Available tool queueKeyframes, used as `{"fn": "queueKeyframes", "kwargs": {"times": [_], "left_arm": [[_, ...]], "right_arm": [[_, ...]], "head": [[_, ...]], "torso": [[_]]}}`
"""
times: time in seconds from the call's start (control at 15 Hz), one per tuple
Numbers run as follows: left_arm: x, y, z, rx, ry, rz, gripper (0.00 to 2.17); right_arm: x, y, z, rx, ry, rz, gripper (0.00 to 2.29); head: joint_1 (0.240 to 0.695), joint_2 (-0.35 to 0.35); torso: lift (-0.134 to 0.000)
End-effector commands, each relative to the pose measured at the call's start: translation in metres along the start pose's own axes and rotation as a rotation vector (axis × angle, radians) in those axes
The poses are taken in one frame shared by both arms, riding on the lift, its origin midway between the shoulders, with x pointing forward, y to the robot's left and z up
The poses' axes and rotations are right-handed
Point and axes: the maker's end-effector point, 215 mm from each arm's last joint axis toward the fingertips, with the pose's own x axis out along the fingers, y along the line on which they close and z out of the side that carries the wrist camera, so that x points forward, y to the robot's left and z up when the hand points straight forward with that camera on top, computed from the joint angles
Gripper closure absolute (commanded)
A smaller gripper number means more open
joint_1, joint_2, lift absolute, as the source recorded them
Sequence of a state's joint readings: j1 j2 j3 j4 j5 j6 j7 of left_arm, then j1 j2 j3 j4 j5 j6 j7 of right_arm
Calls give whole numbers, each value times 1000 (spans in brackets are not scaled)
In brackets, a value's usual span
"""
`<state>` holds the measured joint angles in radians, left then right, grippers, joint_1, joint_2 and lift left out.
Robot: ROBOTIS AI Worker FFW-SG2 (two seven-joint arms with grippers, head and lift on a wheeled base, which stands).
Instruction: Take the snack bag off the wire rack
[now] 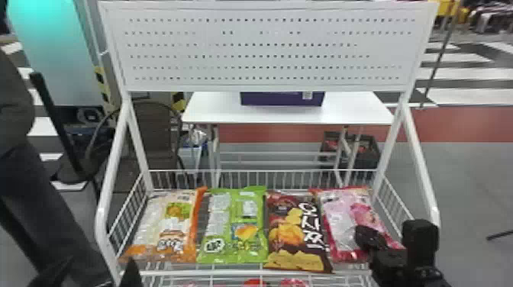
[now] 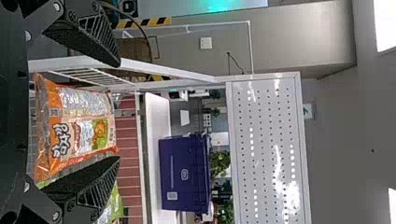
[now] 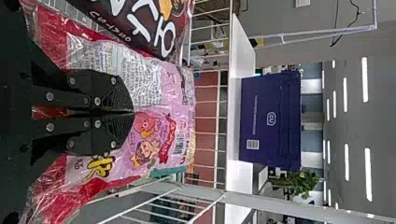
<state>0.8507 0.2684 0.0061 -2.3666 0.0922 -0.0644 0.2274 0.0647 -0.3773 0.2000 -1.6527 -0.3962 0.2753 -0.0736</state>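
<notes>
Fingers [image 3: 109,86] together, hold undetermined, black right gripper [image 3: 133,112] stands front-right at pink plastic bag [image 1: 337,213] stretching toward white wire rack's [image 1: 236,273] rear edge.

Fingers of the right gripper [image 1: 367,236] at the snack bag [image 1: 337,213]; to their left, three other bags [image 1: 284,232], all in the wire rack [image 1: 244,272]; behind, a box [image 1: 280,99] on a table [image 1: 213,108].

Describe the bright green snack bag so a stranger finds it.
Find the white wire rack below the perforated white panel. The green bag lies second from left, between an orange-edged bag and a dark brown one; neither neighbour is mainly green.
</notes>
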Motion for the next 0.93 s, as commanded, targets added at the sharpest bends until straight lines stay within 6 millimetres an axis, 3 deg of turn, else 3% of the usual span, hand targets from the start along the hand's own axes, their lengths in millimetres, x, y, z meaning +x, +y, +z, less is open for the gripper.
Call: {"fn": "queueKeyframes", "kwargs": {"times": [0.0, 0.47, 0.73, 0.87], "left_arm": [[-1, 0, 1, -2, 0, 1, 194], [-8, -2, 11, -5, -14, -2, 194], [-10, -1, 19, -7, -28, -1, 194], [-12, -1, 22, -7, -37, -2, 194]], "right_arm": [[-9, 0, 10, 24, -40, 0, 2051], [-66, 22, 83, 61, -205, 59, 2051], [-127, 30, 107, 55, -303, 74, 2051], [-157, 20, 106, 52, -333, 46, 2051]], "head": [[499, 0], [499, 0], [499, 0], [499, 0]], "torso": [[0], [0], [0], [0]]}}
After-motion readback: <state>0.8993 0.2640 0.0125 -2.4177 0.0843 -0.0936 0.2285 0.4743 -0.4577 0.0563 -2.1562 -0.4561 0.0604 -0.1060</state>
